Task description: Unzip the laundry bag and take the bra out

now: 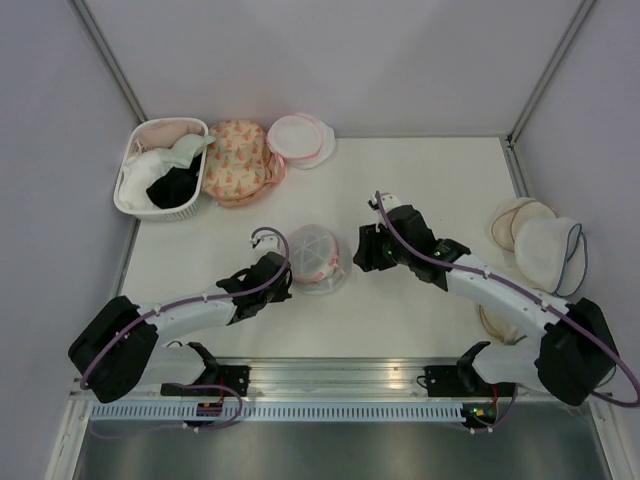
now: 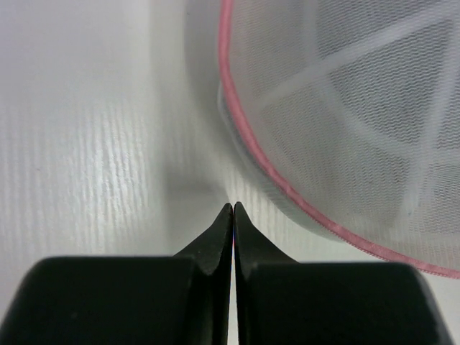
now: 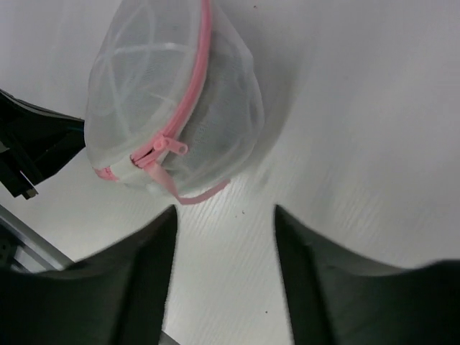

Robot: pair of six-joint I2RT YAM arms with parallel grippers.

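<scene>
The laundry bag [image 1: 316, 258], a white mesh dome with pink zip edging, sits closed at the middle of the table. In the right wrist view the laundry bag [image 3: 172, 100] shows its pink zip pull [image 3: 169, 146] and a loose pink strap facing my right gripper. My right gripper [image 1: 363, 250] is open and empty just to the right of the bag, its tips [image 3: 224, 215] a short way from the zip pull. My left gripper [image 1: 285, 283] is shut and empty at the bag's left edge [image 2: 287, 187], with its tips [image 2: 233, 207] on the table. The bra is hidden; only a greyish shade shows through the mesh.
A white basket [image 1: 132, 160] with white, pink and black garments stands at the back left. Beside it are a peach floral dome bag [image 1: 235, 160] and a white dome with pink edging [image 1: 300, 140]. White domes with blue edging [image 1: 545, 250] lie at the right edge.
</scene>
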